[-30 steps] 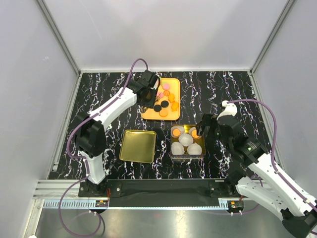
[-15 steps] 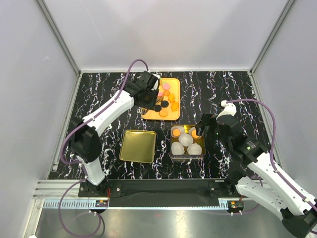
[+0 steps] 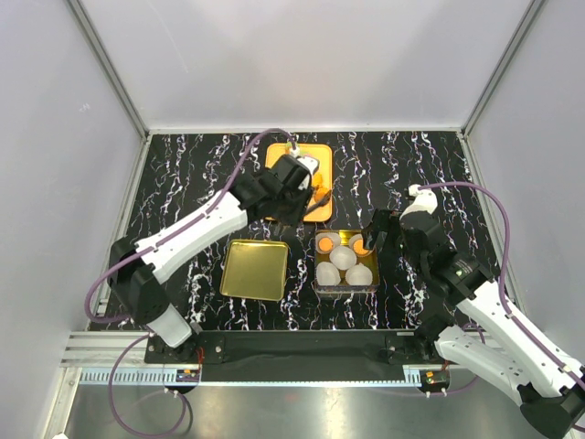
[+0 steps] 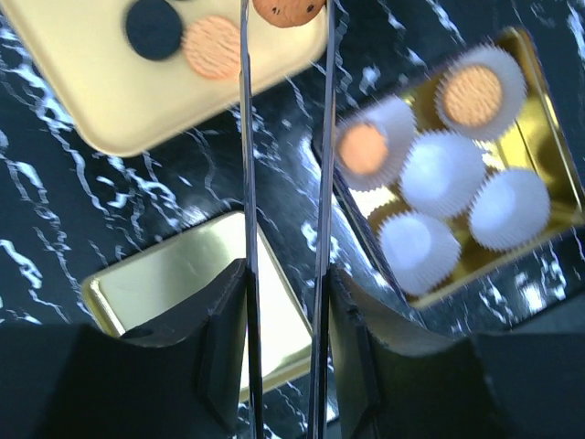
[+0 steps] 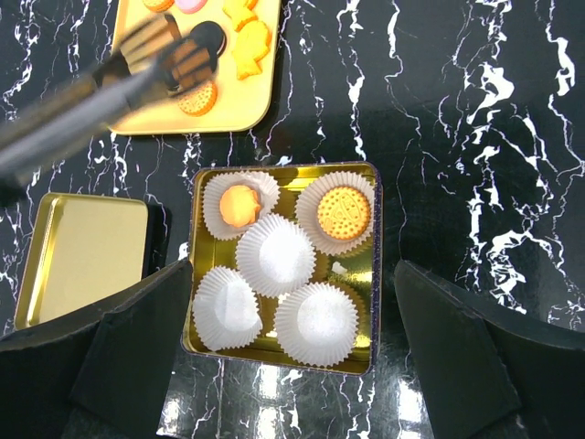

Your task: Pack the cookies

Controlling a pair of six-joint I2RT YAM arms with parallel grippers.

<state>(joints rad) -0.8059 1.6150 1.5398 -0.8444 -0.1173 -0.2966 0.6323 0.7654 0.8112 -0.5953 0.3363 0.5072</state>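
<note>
Five paper cups [image 5: 275, 255] nested in the gold tin [image 5: 376, 265], two of them filled: a pale round biscuit [image 5: 344, 212] and an orange cookie [image 5: 239, 205], both in the far row. Three blank, white and waiting.

Over to the left claw [image 4: 286, 20]: partway closed, long thin fingers [image 4: 245, 137] pinching a speckled brown cookie [image 4: 286, 7] by its edges at the very tips, up above the rim of the orange tray [image 5: 239, 102] on the tin side. Looks like a carry toward one of the blank cups. Gripped edge-on, presumably, so as to drop flat into the pleats.

Plenty more cookies [image 5: 196, 98] lying loose on that tray: black, orange, pink, yellow.

As for the right claw [image 3: 375, 236]: spread fully wide, gripping nothing, hanging above the tin. Probably parked there to leave room for the incoming delivery.

Beside the tin on the tabletop [image 5: 439, 110], a shallow gold lid [image 5: 82, 256], bare inside, out of the way of the packing.
</note>
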